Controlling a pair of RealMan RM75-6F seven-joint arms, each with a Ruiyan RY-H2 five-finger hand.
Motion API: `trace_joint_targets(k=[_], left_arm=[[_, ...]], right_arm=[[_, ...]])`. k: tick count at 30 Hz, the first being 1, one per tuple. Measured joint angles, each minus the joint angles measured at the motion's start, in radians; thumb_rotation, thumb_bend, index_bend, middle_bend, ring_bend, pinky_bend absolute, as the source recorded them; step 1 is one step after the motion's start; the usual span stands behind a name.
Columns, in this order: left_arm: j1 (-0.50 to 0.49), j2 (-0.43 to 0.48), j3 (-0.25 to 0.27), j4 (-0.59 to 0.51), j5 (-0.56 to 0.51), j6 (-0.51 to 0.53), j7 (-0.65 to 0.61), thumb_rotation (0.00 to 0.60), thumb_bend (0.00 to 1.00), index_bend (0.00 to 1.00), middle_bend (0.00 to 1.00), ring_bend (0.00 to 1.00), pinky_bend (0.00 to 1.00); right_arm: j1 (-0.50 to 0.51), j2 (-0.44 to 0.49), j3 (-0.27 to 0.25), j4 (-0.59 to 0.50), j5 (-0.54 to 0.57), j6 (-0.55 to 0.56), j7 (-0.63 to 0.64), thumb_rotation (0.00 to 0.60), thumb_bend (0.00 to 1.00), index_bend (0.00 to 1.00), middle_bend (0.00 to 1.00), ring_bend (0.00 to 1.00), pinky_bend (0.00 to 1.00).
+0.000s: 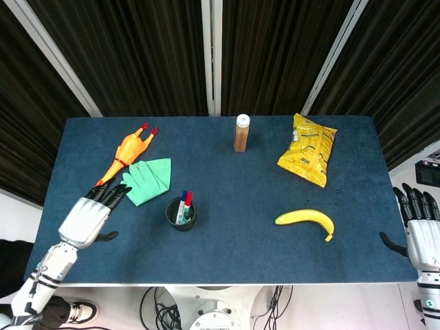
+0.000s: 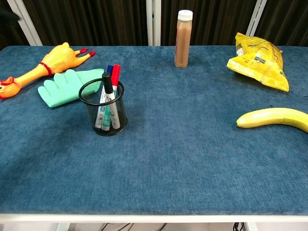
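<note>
In the head view my left hand hovers over the table's front-left part, fingers stretched and apart, holding nothing. Its fingertips reach toward the head of the orange rubber chicken and the edge of the green glove. My right hand stays off the table's right edge, fingers apart and empty, right of the banana. The chest view shows only a blurred bit of my left hand. There the rubber chicken and glove lie at far left, the banana at right.
A black mesh cup with markers stands left of centre, the same cup in the chest view. At the back stand a brown bottle with a white cap and a yellow snack bag. The blue table has dark curtains behind it.
</note>
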Motion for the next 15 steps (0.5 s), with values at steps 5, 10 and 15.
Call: trace_joint_targets(k=[5, 10, 15], left_arm=[[-0.086, -0.034, -0.026, -0.064, -0.022, -0.101, 0.122, 0.6, 0.08, 0.11, 0.13, 0.05, 0.29], [-0.163, -0.12, -0.058, -0.077, -0.084, -0.176, 0.192, 0.6, 0.08, 0.14, 0.17, 0.1, 0.36], [-0.212, -0.2, -0.076, -0.049, -0.146, -0.21, 0.214, 0.6, 0.09, 0.2, 0.25, 0.18, 0.45]], right_arm=[[-0.001, -0.004, 0.011, 0.0, 0.013, 0.008, -0.017, 0.6, 0.12, 0.0, 0.0, 0.0, 0.0], [0.0, 0.009, 0.012, -0.015, 0.009, 0.008, -0.011, 0.6, 0.12, 0.0, 0.0, 0.0, 0.0], [0.005, 0.014, 0.014, -0.02, 0.014, -0.004, 0.007, 0.6, 0.12, 0.0, 0.0, 0.0, 0.0]])
